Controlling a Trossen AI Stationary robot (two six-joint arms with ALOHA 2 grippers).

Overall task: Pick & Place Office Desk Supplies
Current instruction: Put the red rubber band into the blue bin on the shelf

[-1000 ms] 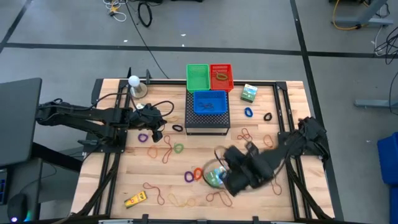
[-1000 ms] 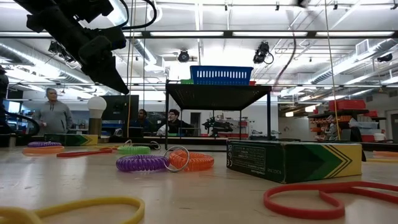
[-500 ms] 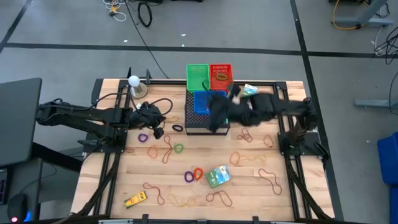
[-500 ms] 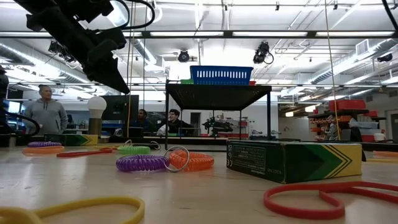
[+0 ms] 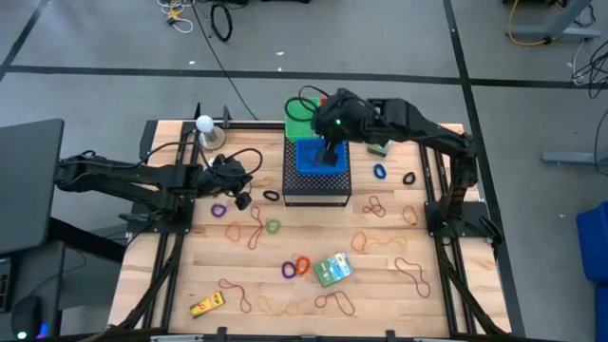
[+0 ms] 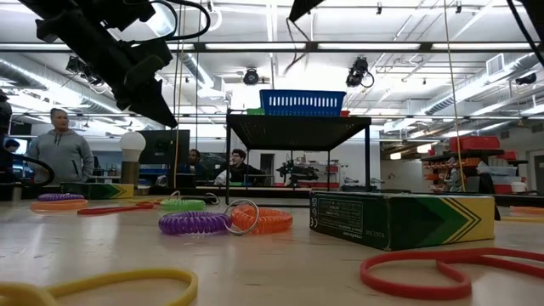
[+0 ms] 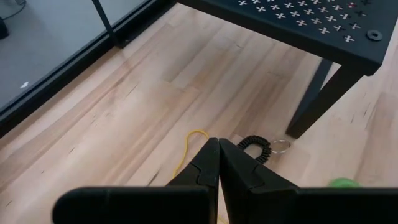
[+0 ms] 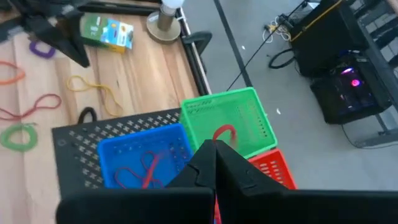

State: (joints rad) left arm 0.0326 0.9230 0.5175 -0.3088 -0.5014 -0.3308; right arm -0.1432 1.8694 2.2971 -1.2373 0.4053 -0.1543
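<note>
Right gripper (image 5: 329, 152) hangs above the small baskets on the black mesh stand (image 5: 316, 186), fingers pressed together with a red rubber band between them. Left gripper (image 5: 245, 180) waits over the left part of the wooden surface (image 5: 190, 275), clenched on nothing, just by a black coil ring (image 7: 257, 148) and a yellow rubber band (image 7: 186, 149). No print on the boxes can be read; the green printed box (image 5: 332, 270) lying on the front half of the surface shows only a zigzag pattern along its side in the low view. A second green box (image 5: 381, 142) sits at the back, right of the stand. Red-brown and tan rubber bands (image 5: 375, 206) are scattered over the boards, with a purple ring (image 5: 289, 270) touching an orange ring (image 5: 303, 264) just left of the front box, a green ring (image 5: 274, 226) nearer the middle, and a blue ring (image 5: 381, 172) and another black ring (image 5: 409, 178) on the right. A small yellow item (image 5: 206, 305) lies near the front left corner. On the stand, the blue basket (image 8: 146, 158) holds red bands, the green basket (image 8: 233, 121) is empty, and the red basket (image 8: 273, 171) beside it is mostly hidden. A white bulb lamp (image 5: 205, 126) stands at the back left, and people (image 6: 61, 153) show in the room beyond.
</note>
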